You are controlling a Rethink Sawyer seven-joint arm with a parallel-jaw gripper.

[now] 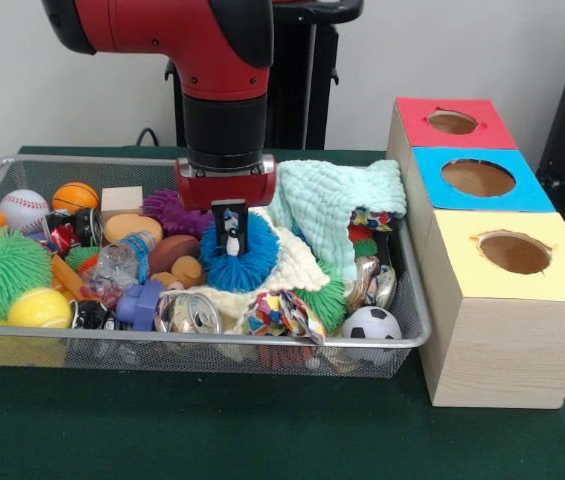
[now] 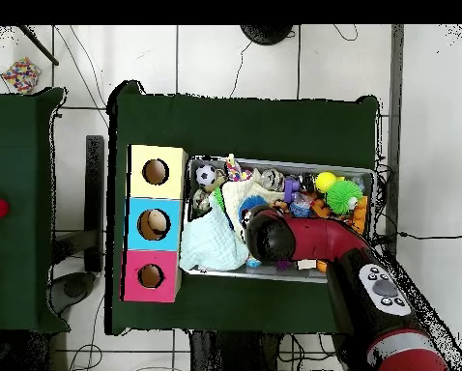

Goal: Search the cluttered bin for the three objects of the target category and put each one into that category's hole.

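The wire mesh bin (image 1: 212, 345) holds many toys on the green table; it also shows in the overhead view (image 2: 293, 162). My gripper (image 1: 230, 238) points straight down in the middle of the bin, pressed into a blue fuzzy ball (image 1: 247, 262) that lies on a cream cloth. No eyes show on that ball from here. In the overhead view my red arm (image 2: 303, 242) hides the gripper. The brown monkey plush is hidden. The red-surround hole (image 1: 452, 122) is the farthest of three on the wooden box to the right; it also shows in the overhead view (image 2: 150, 276).
The blue-surround hole (image 1: 478, 177) and yellow-surround hole (image 1: 514, 252) sit nearer on the same box. A pale green cloth (image 1: 337, 205) drapes over the bin's right side. A green spiky ball (image 1: 2, 270), tennis ball (image 1: 39, 307), can (image 1: 190, 313) and soccer ball (image 1: 371, 323) lie around.
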